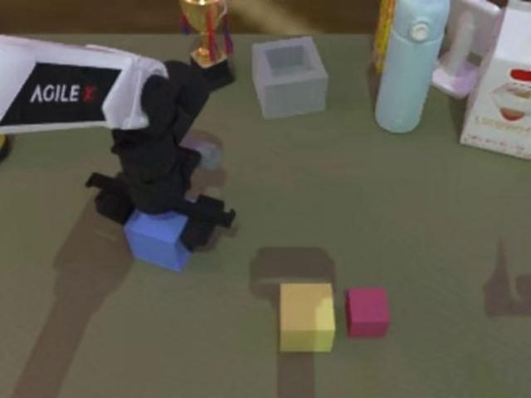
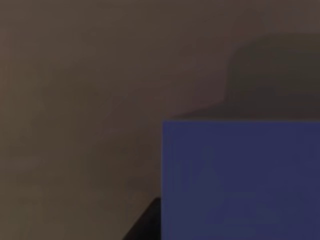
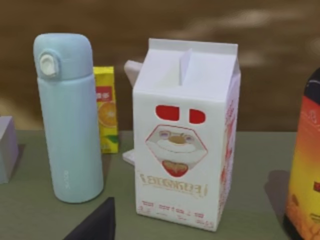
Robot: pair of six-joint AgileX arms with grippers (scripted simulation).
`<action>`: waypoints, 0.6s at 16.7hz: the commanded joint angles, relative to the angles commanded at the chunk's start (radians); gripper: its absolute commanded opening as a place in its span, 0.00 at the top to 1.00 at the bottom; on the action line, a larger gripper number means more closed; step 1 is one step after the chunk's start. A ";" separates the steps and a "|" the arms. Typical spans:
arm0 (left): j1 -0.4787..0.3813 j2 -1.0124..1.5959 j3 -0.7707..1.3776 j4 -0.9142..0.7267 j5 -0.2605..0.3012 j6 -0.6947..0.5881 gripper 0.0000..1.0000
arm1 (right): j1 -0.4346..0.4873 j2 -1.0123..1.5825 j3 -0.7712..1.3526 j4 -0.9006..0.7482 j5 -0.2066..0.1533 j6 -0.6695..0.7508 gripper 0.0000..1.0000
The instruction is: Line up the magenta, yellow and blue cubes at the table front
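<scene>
The left gripper [image 1: 166, 217] was seen low over the left half of the table [image 1: 398, 207], set directly upon the blue cube [image 1: 159, 240], with black finger parts showing on either side of the cube's top. It appeared to be clenched on the cube, though the fingers were largely hidden under the wrist in the top view and this could not be confirmed. In the left wrist view the blue cube [image 2: 240, 180] filled the near field, with the tabletop and a dark shadow behind it. The white link of the left arm, marked AGILEX, was stretched in from the top view's left edge.

Well apart from the blue cube, toward the table front and to its right, the yellow cube [image 1: 306, 316] was found on the olive surface. The magenta cube [image 1: 367, 312] was placed just beside it on the right, a narrow gap being left between the two.

Along the back of the table a grey hollow box [image 1: 289, 76] was seen, with a gold trophy [image 1: 205, 29] to its left and a pale blue flask [image 1: 411, 62] and a white milk carton [image 1: 504, 91] to its right.

The right gripper was not shown in the top view; only a dark tip was caught in the right wrist view, so its state could not be told
</scene>
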 joint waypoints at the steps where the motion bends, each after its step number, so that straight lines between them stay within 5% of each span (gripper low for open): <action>1: 0.000 -0.001 0.003 -0.003 0.000 0.000 1.00 | 0.000 0.000 0.000 0.000 0.000 0.000 0.00; 10: 0.019 -0.094 0.150 -0.244 -0.001 -0.003 1.00 | 0.000 0.000 0.000 0.000 0.000 0.000 0.00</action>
